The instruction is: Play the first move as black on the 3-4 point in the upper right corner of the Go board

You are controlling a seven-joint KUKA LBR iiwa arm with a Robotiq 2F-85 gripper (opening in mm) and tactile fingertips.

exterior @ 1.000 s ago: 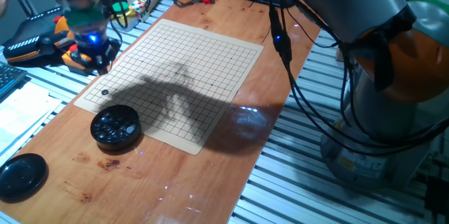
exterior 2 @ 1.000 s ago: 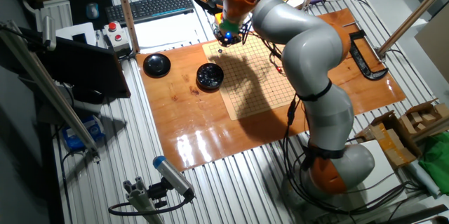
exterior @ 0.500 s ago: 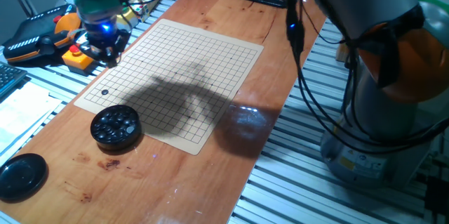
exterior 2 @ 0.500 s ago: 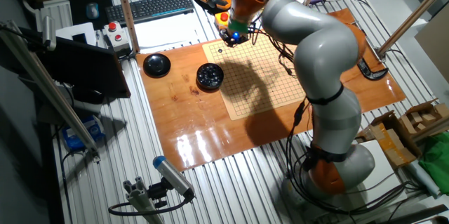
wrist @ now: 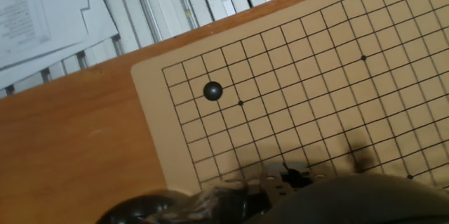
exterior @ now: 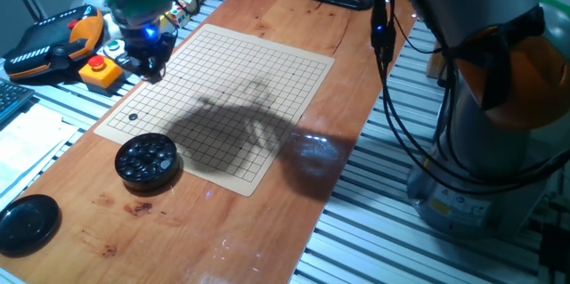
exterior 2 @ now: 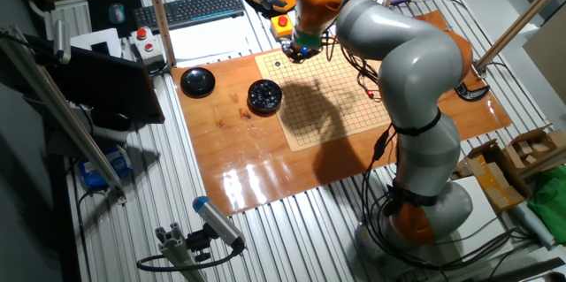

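A small black stone (exterior: 134, 117) lies on the Go board (exterior: 267, 79) near its near-left corner in one fixed view. In the hand view the stone (wrist: 212, 91) sits on a crossing one step from a star dot (wrist: 240, 102), three lines from the nearer board edge. It also shows in the other fixed view (exterior 2: 277, 64). My gripper (exterior: 148, 58) hovers over the board's left edge, beyond the stone and apart from it. It holds nothing that I can see. Its fingers are too dark to tell their spread.
A round black bowl of stones (exterior: 147, 159) stands on the wooden table (exterior: 294, 195) just off the board's near corner. Its black lid (exterior: 27, 223) lies further left. An orange pendant (exterior: 62, 44) and yellow button box (exterior: 101, 72) sit beside the gripper. Cables hang over the far right.
My gripper has moved right along the board's left edge, further from the stone. The stone has stayed on its crossing.
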